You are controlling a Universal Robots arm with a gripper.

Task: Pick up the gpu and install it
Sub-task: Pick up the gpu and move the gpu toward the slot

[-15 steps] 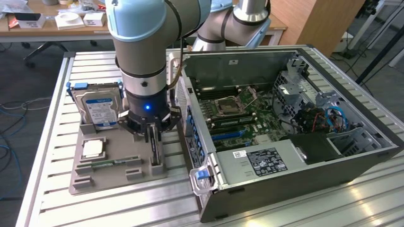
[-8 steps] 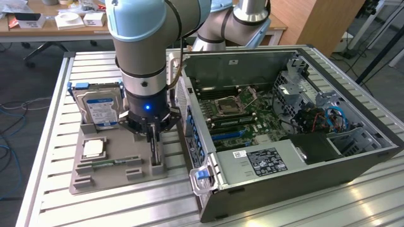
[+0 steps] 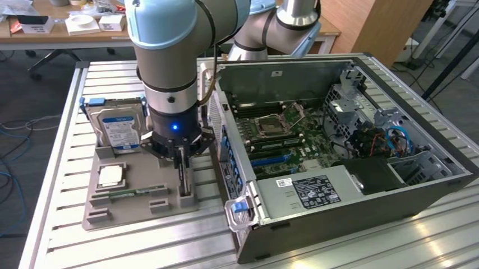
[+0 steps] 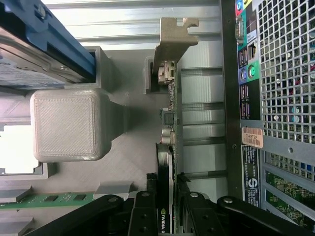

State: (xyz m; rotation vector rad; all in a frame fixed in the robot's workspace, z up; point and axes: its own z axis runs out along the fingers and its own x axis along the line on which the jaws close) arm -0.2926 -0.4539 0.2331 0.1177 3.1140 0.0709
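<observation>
The gripper (image 3: 182, 163) is seen lowered over a grey fixture tray (image 3: 142, 212) that rests on the slatted metal table (image 3: 58, 168), just beside the open computer case (image 3: 299, 78). The gpu (image 3: 185, 182) is held on edge in a slot of that tray, on the side nearest the case. In the wrist view the gpu (image 4: 170, 128) is shown edge-on, its pale metal bracket (image 4: 173, 39) at the far end and its black body running back between the gripper (image 4: 167, 209). The black fingers (image 4: 143, 211) are closed in on either side of the card and appear to be pressed against it, though the exact contact is partly hidden in shadow. The card is seated in its slot and is not seen raised from it. A blue-labelled hard drive (image 3: 120, 129) is stood upright at the far end of the tray, and a narrow green memory stick (image 3: 133, 194) is stood on edge near the middle. The perforated rear panel of the case (image 4: 285, 73) is visible close alongside the card
</observation>
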